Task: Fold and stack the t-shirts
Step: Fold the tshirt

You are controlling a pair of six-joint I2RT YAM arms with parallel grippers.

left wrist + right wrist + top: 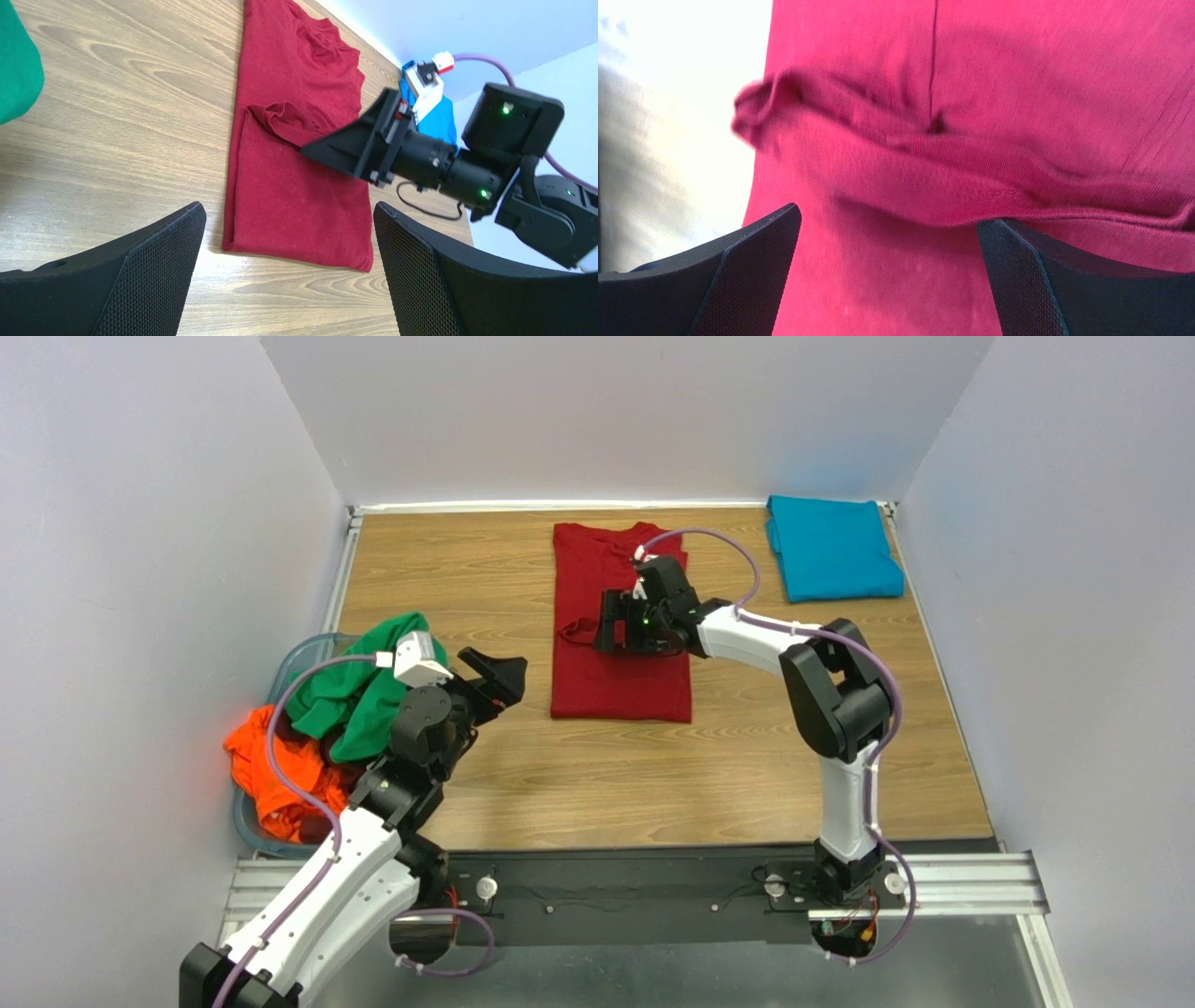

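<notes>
The dark red t-shirt (pixel 617 637) lies on the table as a long narrow folded strip, with a sleeve bunched at its left edge. It fills the right wrist view (pixel 962 91) and shows in the left wrist view (pixel 295 161). My right gripper (pixel 606 633) hovers open over the shirt's middle, its fingers (pixel 738 280) astride the bunched sleeve fold. My left gripper (pixel 498 676) is open and empty, left of the shirt's near end. A teal-blue t-shirt (pixel 833 546) lies folded at the back right. A green t-shirt (pixel 368 686) and an orange t-shirt (pixel 281 773) lie heaped at the left.
A clear plastic bin (pixel 288 672) at the table's left edge holds the green and orange shirts. White walls close in the table on three sides. The right arm (pixel 484 168) reaches across the far side of the left wrist view.
</notes>
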